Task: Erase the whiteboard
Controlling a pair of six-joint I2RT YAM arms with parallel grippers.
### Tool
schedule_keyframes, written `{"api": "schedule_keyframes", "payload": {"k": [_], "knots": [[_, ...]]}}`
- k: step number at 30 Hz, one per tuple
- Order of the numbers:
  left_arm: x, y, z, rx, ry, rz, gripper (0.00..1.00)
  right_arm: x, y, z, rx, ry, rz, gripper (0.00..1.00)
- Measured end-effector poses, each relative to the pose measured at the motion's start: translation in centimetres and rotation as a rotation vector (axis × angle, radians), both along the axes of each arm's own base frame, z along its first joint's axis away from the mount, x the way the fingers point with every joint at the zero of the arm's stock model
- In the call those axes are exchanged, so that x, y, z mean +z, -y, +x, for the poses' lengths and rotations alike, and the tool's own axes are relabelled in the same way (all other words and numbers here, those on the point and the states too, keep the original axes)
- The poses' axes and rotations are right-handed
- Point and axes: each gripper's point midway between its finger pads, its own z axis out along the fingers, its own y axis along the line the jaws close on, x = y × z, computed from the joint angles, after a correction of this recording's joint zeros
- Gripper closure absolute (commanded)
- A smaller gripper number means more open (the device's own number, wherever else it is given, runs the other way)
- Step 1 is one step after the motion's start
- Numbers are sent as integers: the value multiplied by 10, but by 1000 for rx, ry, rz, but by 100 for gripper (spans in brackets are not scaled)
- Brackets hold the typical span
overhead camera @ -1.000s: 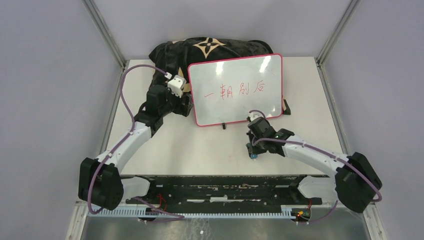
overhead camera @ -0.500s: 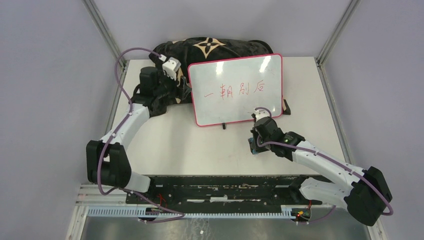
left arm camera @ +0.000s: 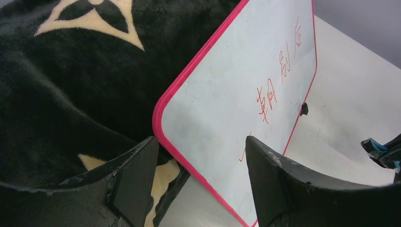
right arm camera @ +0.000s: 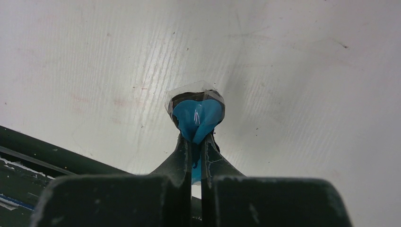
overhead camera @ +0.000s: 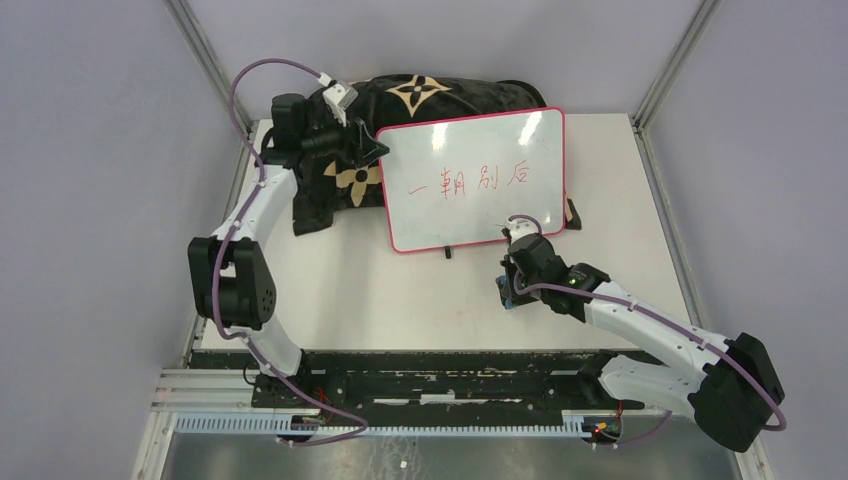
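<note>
**A:** So, where is the left arm?

**B:** It is stretched far forward toward eleven o'clock, with the wrist turned rightward. The left gripper (overhead camera: 372,148) is spread wide, one finger on either side of the pink-framed corner of the whiteboard (overhead camera: 470,180). Whether it touches, I can't tell.

**A:** And the board itself?

**B:** It stands at twelve o'clock on the table (overhead camera: 350,300), tilted back against the black cushion (overhead camera: 450,95), with red characters across it.

**A:** What about the right arm?

**B:** It is bent low, at five o'clock of the board. The right gripper (overhead camera: 510,295) points down at the table, pinched tight on a small blue piece (right arm camera: 197,116), possibly an eraser.
</note>
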Motion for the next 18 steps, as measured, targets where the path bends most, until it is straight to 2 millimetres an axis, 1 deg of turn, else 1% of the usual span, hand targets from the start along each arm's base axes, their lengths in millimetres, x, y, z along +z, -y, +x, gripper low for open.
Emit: {"api": "schedule_keyframes", "payload": {"k": [3,9,13,15,18], "knots": [[0,-3,3,-37,-23,-21,26,0,0,0,2,-1,1,99],[16,-15,13,-69,-6,-49,26,0,-2,-1,12,-3,5,99],[24,-15,14,-96,-3,-61,28,1,-4,-1,18,-1,15,99],[21,-14,17,-104,-11,-64,28,1,-4,0,19,0,17,99],[8,-12,18,-118,-47,-70,29,2,-4,0,19,2,19,99]]}}
